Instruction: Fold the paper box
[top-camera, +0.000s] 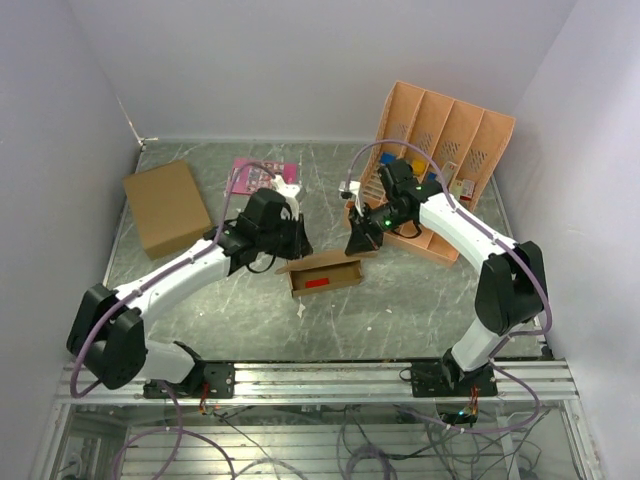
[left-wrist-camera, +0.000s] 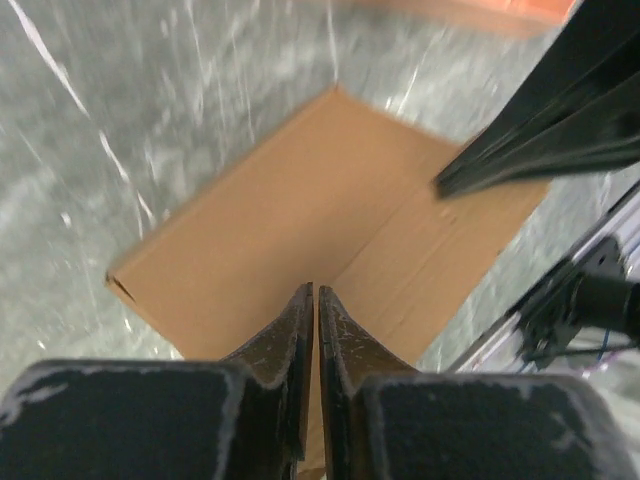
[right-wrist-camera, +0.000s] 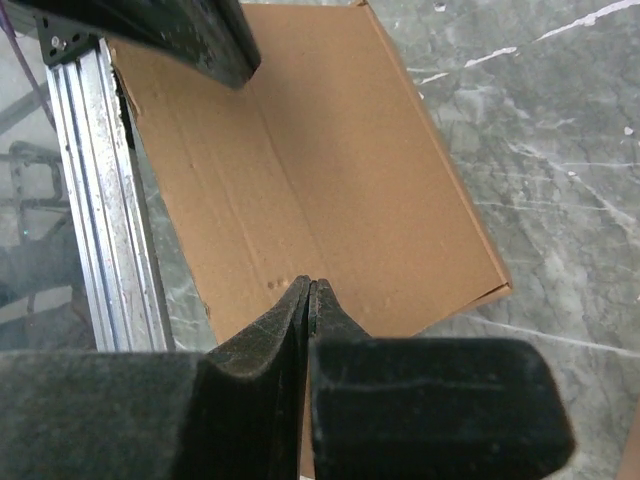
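Note:
The paper box (top-camera: 325, 273) is a small oblong brown carton, lying open-sided in the middle of the table with a red patch inside. My left gripper (top-camera: 296, 252) is at its upper left corner and my right gripper (top-camera: 358, 245) at its upper right corner. In the left wrist view my gripper (left-wrist-camera: 316, 290) is shut, with a thin strip of cardboard between the fingers, above a creased brown panel (left-wrist-camera: 300, 200). In the right wrist view my gripper (right-wrist-camera: 310, 283) is also shut on a thin cardboard edge over the panel (right-wrist-camera: 330, 160).
A larger plain brown box (top-camera: 166, 207) lies at the back left. A pink sheet (top-camera: 255, 175) lies behind the left arm. An orange file rack (top-camera: 445, 150) stands at the back right, close to the right arm. An aluminium rail (top-camera: 320, 380) runs along the near edge.

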